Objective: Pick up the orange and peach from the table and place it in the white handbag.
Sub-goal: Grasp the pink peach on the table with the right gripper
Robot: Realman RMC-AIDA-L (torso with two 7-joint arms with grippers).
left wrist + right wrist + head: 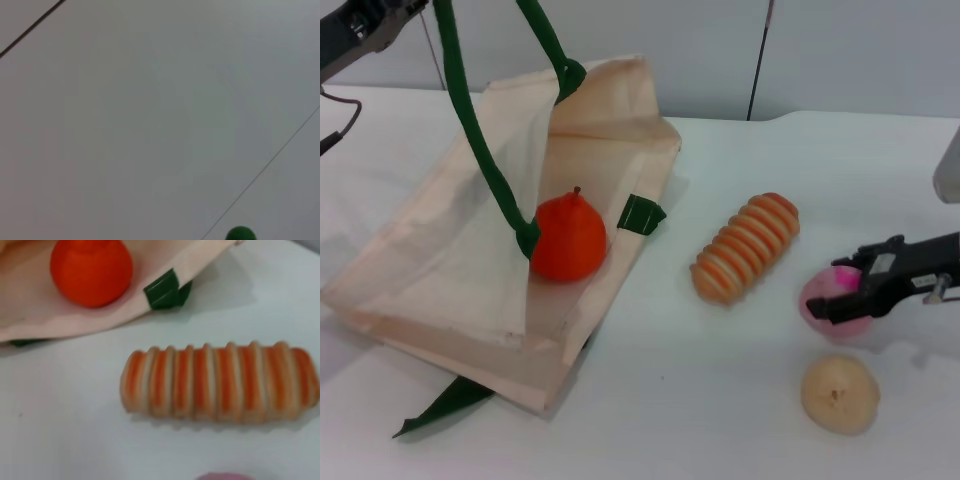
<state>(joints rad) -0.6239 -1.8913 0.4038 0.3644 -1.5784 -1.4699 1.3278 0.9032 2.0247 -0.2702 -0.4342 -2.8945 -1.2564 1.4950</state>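
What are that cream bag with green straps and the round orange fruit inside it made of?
The cream tote bag looks like matte woven cloth: it creases and sags. The orange fruit seems smooth moulded plastic or foam, evenly coloured with a soft sheen; likely imitation.

The white handbag [470, 260] lies with its mouth held up by the green strap [480, 150], which crosses the opening; the orange [569, 240] sits just inside. Between bag and peach [825, 295] the ribbed piece [747, 248] blocks the straight line across the worktop [720, 400]; bare worktop runs nearer, past the tan fruit [840, 394].
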